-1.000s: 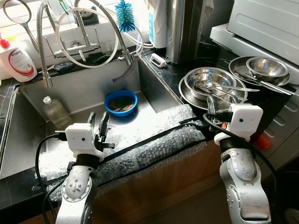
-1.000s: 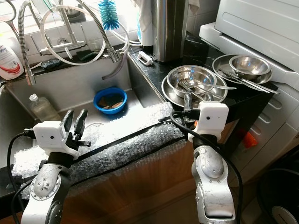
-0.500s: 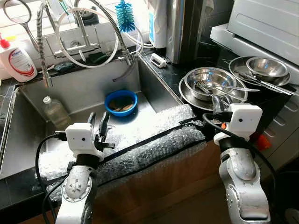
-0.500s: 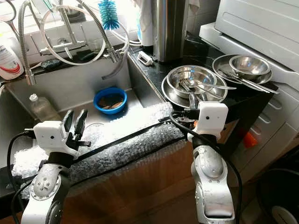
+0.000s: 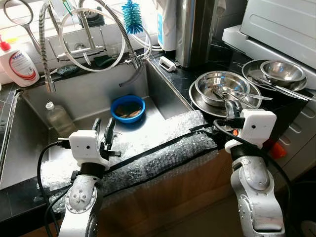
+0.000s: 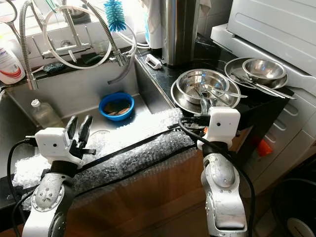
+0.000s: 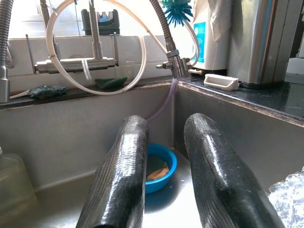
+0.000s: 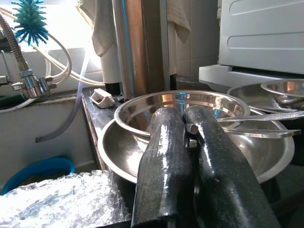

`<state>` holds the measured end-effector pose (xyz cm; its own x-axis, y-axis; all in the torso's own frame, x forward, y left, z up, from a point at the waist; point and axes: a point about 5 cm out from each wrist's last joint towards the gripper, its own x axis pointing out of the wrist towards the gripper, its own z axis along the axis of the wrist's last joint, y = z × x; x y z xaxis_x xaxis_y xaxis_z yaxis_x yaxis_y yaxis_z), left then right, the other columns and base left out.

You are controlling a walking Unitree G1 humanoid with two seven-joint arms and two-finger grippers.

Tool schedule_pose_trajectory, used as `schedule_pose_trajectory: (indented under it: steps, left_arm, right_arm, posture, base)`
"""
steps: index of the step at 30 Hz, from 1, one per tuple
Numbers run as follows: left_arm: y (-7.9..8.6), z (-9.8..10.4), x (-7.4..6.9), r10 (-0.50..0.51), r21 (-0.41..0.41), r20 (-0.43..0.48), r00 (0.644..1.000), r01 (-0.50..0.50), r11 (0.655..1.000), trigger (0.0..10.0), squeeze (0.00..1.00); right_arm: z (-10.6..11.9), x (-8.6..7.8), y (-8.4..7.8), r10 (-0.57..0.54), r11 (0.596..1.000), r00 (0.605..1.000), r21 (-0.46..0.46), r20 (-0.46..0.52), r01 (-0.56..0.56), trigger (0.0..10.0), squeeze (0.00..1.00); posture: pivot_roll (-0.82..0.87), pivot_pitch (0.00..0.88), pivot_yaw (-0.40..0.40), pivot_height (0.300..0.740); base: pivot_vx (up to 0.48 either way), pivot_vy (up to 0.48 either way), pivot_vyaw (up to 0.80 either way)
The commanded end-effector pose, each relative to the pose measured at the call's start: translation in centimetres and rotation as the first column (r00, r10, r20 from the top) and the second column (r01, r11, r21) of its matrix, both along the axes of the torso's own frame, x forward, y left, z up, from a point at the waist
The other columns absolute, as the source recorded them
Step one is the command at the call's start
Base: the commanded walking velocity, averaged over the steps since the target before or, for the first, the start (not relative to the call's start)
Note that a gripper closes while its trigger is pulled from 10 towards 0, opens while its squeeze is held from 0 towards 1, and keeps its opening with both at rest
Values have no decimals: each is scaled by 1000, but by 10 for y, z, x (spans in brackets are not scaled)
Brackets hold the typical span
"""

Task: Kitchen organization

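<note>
Bowls [image 5: 224,89] sit stacked on the desk [image 5: 291,106], directly ahead of the right pincer [image 8: 190,124], whose fingers are pressed together at the rim. The left pincer [image 7: 164,142] hovers spread over the sink [image 5: 89,94].

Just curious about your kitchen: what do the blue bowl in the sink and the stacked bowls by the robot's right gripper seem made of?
Blue bowl: probably plastic, uniformly coloured with a soft sheen. Stacked bowls: apparently polished steel, with mirror-like reflections.
</note>
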<state>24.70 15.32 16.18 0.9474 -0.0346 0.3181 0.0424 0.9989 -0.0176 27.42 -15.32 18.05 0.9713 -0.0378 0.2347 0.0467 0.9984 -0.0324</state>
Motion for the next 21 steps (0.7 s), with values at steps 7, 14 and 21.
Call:
schedule_pose_trajectory:
  steps: [7, 14, 21]
  left_arm:
    - [1, 2, 1, 8, 24, 14, 1000, -8, 1000, 10000, 0]
    - [1, 4, 1, 6, 24, 21, 1000, -7, 1000, 10000, 0]
    - [4, 38, 8, 33, 2, 129, 991, -33, 999, 10000, 0]
  right_arm:
    - [17, 1, 10, 56, 998, 995, 29, 88, -59, 0, 0]
    - [28, 2, 11, 60, 998, 989, 18, 135, -63, 10000, 0]
    - [43, 6, 11, 71, 997, 979, 5, 189, -74, 10000, 0]
  posture:
    - [-143, 50, 76, 740]
    - [-142, 51, 75, 740]
    - [-145, 52, 79, 740]
  base:
    - [0, 0, 0]
    - [0, 0, 0]
    - [0, 0, 0]
